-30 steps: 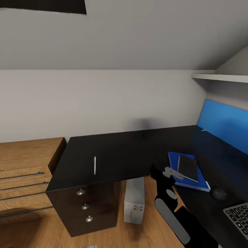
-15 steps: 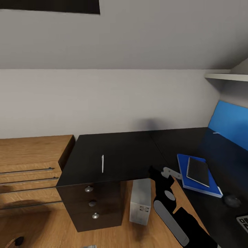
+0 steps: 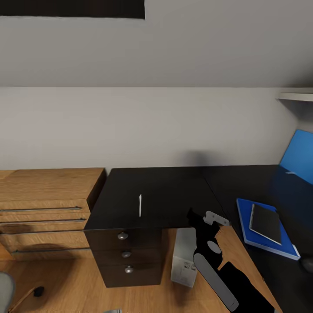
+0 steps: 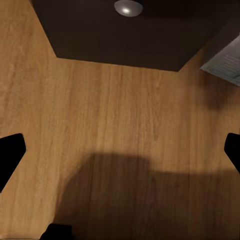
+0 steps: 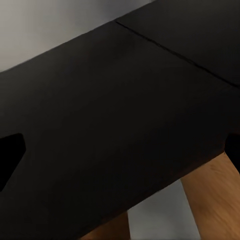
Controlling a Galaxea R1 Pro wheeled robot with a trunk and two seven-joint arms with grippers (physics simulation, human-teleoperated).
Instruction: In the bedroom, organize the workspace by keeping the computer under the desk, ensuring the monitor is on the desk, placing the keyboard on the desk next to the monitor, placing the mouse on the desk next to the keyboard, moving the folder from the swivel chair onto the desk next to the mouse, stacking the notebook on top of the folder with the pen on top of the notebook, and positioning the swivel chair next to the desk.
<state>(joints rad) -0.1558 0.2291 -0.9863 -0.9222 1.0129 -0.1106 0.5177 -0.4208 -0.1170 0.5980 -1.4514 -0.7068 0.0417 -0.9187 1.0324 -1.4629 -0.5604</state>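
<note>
the desk (image 3: pixel 174 191) fills the middle of the head view, an l-shaped glossy black top running right along the wall, with a dark drawer block and three round silver knobs (image 3: pixel 123 236) under its near left corner. a light wood cabinet (image 3: pixel 48 204) stands just left of it. the computer (image 3: pixel 183 256), a pale upright tower, sits on the wood floor (image 3: pixel 65 282) under the desk, just right of the drawers. the blue folder (image 3: pixel 265 230) lies flat on the desk at the right, and the grey notebook (image 3: pixel 265 222) lies on top of it. the pen (image 3: pixel 140 205), a thin white stick, lies alone on the left part of the desk, well apart from the folder. the right arm's black wrist (image 3: pixel 208 243) reaches up at the desk's near edge; in the right wrist view the right gripper (image 5: pixel 120 150) is spread wide, holding nothing, over the black top. the left gripper (image 4: pixel 120 150) is likewise spread wide and empty above the floor near the drawers.
</note>
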